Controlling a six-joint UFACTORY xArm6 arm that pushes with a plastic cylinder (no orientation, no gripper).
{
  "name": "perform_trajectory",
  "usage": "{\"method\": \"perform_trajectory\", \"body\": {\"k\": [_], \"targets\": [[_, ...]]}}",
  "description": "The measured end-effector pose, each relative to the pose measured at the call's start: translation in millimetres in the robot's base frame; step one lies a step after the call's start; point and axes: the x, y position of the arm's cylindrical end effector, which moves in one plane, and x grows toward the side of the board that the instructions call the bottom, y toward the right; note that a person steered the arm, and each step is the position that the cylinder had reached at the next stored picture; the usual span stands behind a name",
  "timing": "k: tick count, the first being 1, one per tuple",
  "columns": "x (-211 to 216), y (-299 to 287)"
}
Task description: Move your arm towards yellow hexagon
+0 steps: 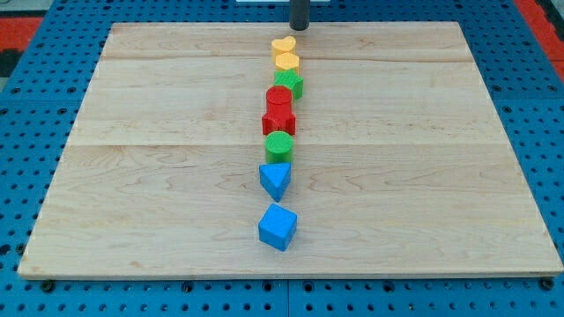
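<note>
The yellow hexagon lies near the view's top centre, second in a line of blocks running down the board. A yellow heart lies just above it. My tip is at the view's top edge of the board, just above and right of the yellow heart, a short way from the yellow hexagon and apart from both. Below the hexagon come a green star-like block, a red cylinder, a red star-like block, a green cylinder, a blue triangle and a blue cube.
The wooden board lies on a blue pegboard surface. The blocks form one near-vertical line down the board's middle.
</note>
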Motion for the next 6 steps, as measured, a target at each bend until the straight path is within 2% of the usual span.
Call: {"method": "perform_trajectory", "body": {"k": [4,5,6], "targets": [[3.3,11.3],[35.5,33.5],[102.5,42.4]]}}
